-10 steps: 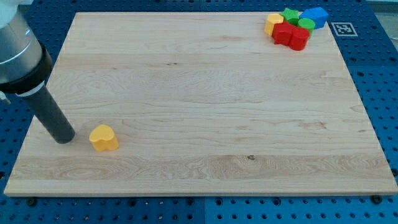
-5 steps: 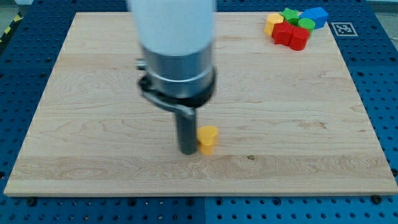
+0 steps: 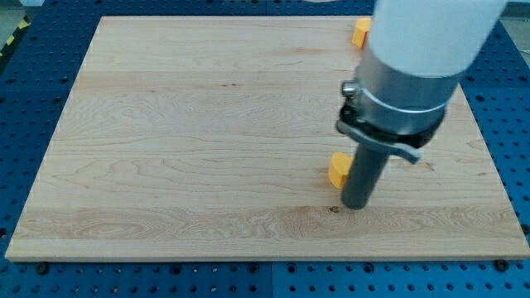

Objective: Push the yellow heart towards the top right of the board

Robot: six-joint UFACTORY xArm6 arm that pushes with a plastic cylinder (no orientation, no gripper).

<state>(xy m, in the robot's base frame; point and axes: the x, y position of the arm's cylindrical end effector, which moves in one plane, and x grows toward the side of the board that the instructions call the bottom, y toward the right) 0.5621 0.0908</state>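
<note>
While I look down at the wooden board (image 3: 207,124), which fills most of the view and lies on a blue pegboard surface (image 3: 513,99), my arm reaches in from the view's top right. Its wide pale body (image 3: 431,33) and grey collar (image 3: 402,103) cover the board's top right corner. From the collar a straight dark rod (image 3: 364,174) points down, and my tip (image 3: 356,205) rests on the board in the lower right part, a little right of centre.

I have no gripper on this arm, only the rod, so nothing is grasped or clenched; the tool can only push.

The yellow heart (image 3: 338,170) sits just to the view's left of the rod, a bit above the tip. It looks to be touching the rod's side, though part of the block is hidden behind the rod, so I cannot be sure of the contact or make out the full heart shape. It is well below the board's top right corner.

Near the view's top edge, a second yellow block (image 3: 360,31) shows at the left edge of my arm's pale body. Only a part of it is visible, and I cannot tell its shape.

A small dark knot (image 3: 334,209) marks the wood just left of my tip.
</note>
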